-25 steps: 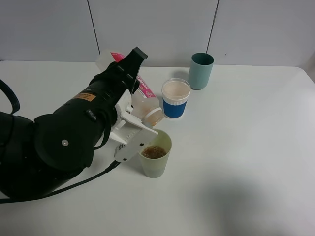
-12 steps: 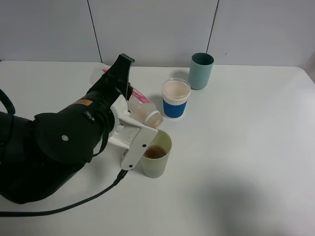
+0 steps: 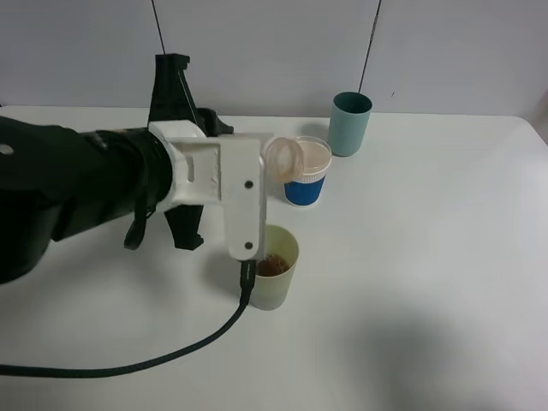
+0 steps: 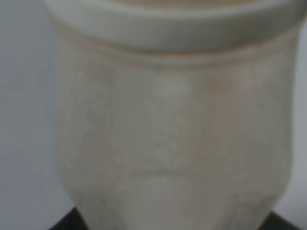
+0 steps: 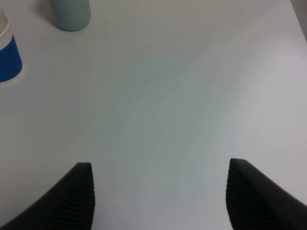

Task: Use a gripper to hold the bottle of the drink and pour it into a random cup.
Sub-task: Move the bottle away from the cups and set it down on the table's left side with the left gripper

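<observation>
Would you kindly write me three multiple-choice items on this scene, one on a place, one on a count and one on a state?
1. Among the cups, the teal cup stands:
A. farthest back
B. nearest the front
C. in the middle

2. How many cups stand on the table?
A. two
B. three
C. four

3. The yellow-green cup:
A. is empty
B. holds brown drink
C. lies on its side

Key:
1 A: in the high view it stands behind the paper cup, which is itself behind the yellow-green cup.
2 B: the teal, paper and yellow-green cups are the only ones there.
3 B: it stands upright with brown liquid showing inside its rim.
</observation>
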Robot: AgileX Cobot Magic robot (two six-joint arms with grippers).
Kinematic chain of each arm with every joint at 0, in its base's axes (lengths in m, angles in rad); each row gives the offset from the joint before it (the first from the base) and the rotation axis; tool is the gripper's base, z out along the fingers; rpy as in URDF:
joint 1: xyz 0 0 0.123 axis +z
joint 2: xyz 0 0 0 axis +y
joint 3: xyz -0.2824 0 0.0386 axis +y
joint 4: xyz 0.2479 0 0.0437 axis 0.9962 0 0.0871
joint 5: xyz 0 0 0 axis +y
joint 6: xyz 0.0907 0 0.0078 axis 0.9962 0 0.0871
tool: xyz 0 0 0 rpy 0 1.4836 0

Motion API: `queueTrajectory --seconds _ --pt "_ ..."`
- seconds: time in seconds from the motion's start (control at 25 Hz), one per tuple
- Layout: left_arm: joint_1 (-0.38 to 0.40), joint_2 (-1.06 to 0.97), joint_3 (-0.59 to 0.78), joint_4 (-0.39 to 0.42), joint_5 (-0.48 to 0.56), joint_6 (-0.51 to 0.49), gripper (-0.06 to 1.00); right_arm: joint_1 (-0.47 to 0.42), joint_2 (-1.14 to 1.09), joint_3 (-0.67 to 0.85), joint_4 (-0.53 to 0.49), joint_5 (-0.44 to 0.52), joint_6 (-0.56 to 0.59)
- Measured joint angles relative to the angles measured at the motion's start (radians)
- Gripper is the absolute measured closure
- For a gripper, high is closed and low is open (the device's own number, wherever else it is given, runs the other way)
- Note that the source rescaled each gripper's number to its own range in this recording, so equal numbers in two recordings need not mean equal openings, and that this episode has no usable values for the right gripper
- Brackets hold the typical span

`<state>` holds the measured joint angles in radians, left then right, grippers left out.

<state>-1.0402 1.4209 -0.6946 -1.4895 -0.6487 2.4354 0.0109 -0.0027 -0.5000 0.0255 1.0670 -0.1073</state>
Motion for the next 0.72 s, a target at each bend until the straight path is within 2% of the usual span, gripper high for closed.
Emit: queueTrajectory --seconds 0.08,0.2,0.28,0.44,0.56,0.72 --pt "0.048 -0.033 0.0 0.059 0.078 -0.104 0.94 0.0 0.0 0.0 0.0 0.0 0.0" --pt "0.146 -0.082 0.0 0.226 0.241 -0.37 0.94 0.0 0.0 0.0 0.0 0.0 0.0" --pt "0.225 -0.106 0.0 0.385 0.349 -0.604 0.94 0.0 0.0 0.0 0.0 0.0 0.0" --pt "0.367 -0.147 0.0 0.711 0.48 -1.096 0.94 0.0 0.0 0.0 0.0 0.0 0.0" --pt "0.465 -0.176 0.0 0.977 0.531 -1.484 0.94 0.0 0.0 0.0 0.0 0.0 0.0" --pt "0.559 -0.206 0.0 1.284 0.551 -1.912 0.94 0.0 0.0 0.0 0.0 0.0 0.0"
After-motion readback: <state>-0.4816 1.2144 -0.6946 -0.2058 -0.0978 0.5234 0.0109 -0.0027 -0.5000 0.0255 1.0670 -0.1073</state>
